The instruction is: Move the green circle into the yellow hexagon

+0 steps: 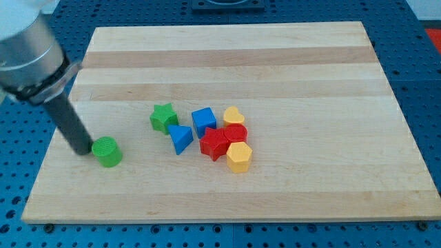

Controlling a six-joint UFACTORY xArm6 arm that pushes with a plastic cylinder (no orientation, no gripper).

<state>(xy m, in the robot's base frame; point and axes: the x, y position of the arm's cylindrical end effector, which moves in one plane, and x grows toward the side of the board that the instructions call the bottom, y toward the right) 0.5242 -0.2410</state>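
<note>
Green circle lies alone on the wooden board, toward the view's left and well apart from the cluster of blocks at the board's centre. My tip, the lower end of the dark rod, stands just beside the circle at its 9 o'clock, touching it or very nearly so; the exact contact cannot be made out. No claw is fitted to this arm, so there is nothing to open, close or grip: the rod can only push.

Yellow hexagon, the target, sits at roughly 3 o'clock from the circle, at the lower right edge of the cluster. It touches the red block above it and stands beside the red star. Also in the cluster are a yellow heart, a blue cube, a blue triangle and a green star.

Step in hand, as judged: the tip is set behind the circle, on the side away from the target, so the push appears ready to begin or only just begun; nearly all of the travel remains.

Next move: a steady push toward 3 o'clock, kept along the lower side of the cluster. The blue triangle and red star lie close to that line, so drifting toward 12 o'clock risks striking them first. A round block may also slip off the tip if pushed off-centre.
</note>
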